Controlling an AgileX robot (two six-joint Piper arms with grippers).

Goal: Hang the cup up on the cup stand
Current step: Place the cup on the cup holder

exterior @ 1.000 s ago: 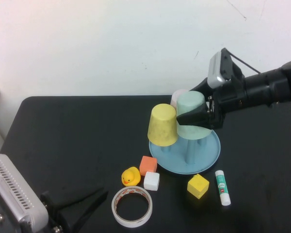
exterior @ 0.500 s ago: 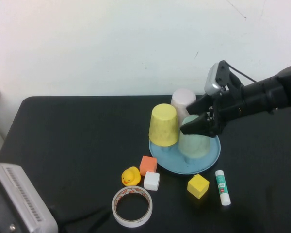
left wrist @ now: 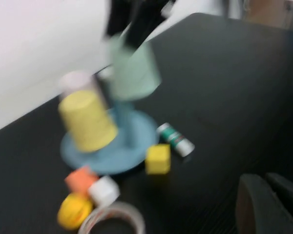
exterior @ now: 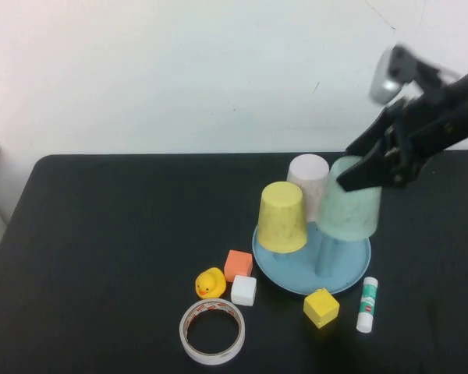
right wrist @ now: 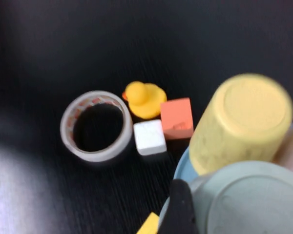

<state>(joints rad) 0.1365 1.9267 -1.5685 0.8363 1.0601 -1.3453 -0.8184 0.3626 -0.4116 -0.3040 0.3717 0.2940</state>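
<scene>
The right gripper (exterior: 366,167) pinches the upturned, tapered mint cup (exterior: 349,209) over a peg of the round blue stand (exterior: 296,269). The left gripper (left wrist: 268,204) hangs above the table, dark jaws pressed together.

Cup (exterior: 349,209): pale mint plastic, faintly speckled, matt, smooth wall. Yellow cup (exterior: 281,217): same plastic w/ fine specks, matt. Pinkish-white cup (exterior: 307,173): plastic, matt. Cup stand (exterior: 296,269): light blue plastic, smooth, slight sheen on tray. Table (exterior: 101,234): black, matt, fine streaked grain in right wrist view. Tape roll (exterior: 211,332): glossy tape. Duck (exterior: 210,283): yellow, smooth, looks rubbery. Blocks, orange (exterior: 238,265), white (exterior: 243,291), yellow (exterior: 320,307): matt, look like foam. Glue stick (exterior: 366,304): smooth plastic, printed label. Right gripper (exterior: 374,167): black matt fingers.
</scene>
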